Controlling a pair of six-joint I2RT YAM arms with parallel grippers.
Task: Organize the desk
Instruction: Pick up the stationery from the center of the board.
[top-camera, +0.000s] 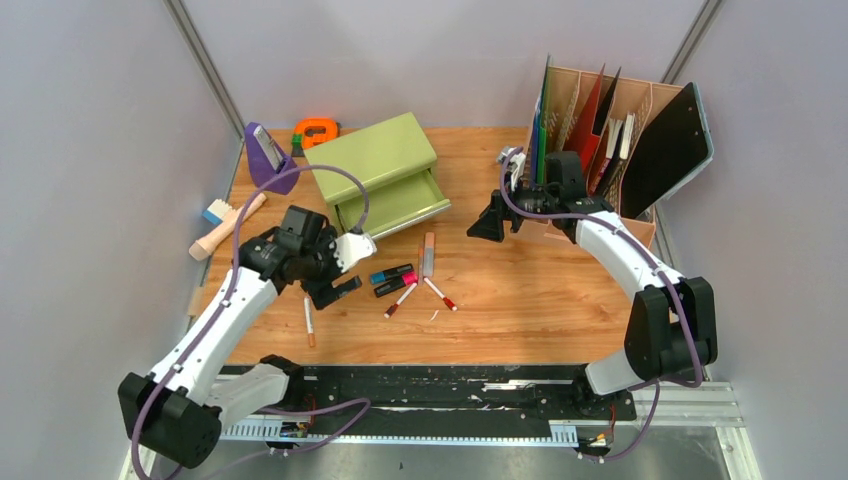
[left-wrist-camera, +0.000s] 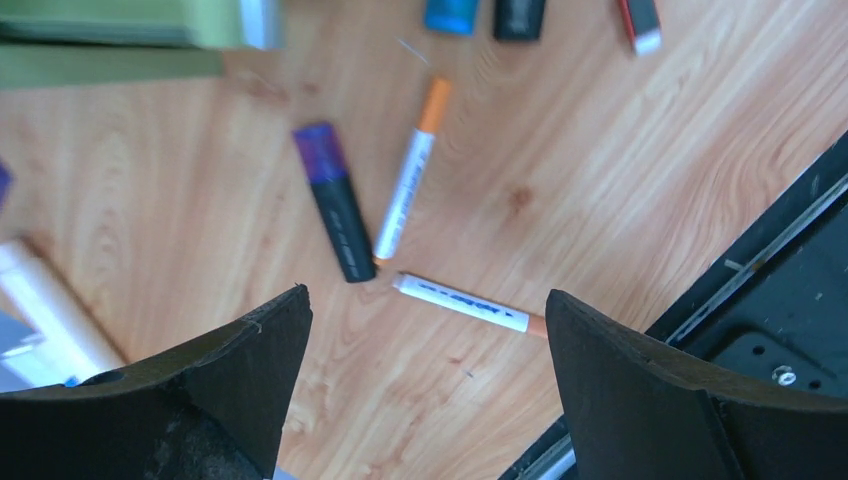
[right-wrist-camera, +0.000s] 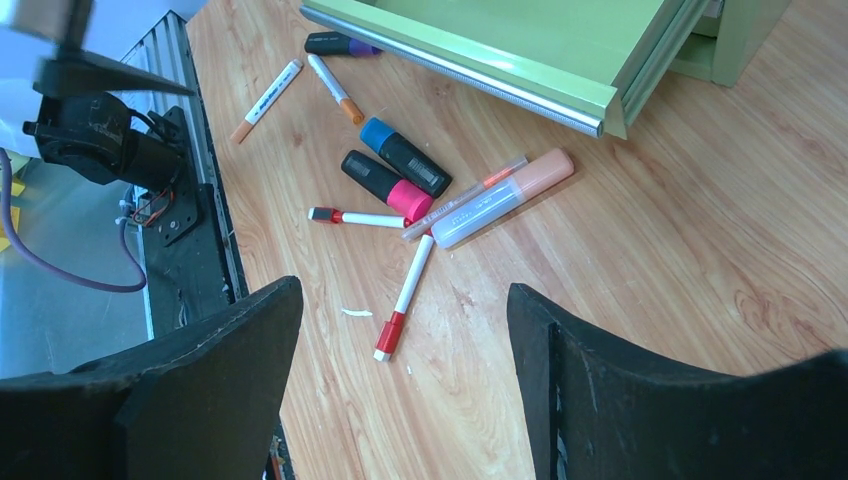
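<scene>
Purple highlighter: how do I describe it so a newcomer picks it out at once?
Find the green chest with its drawer open. On the desk off the drawer's left end, below the left claw, a stubby black highlighter lies beside two thin white pens. Only its cap is purple; the blue highlighter and pink highlighter lie apart.
</scene>
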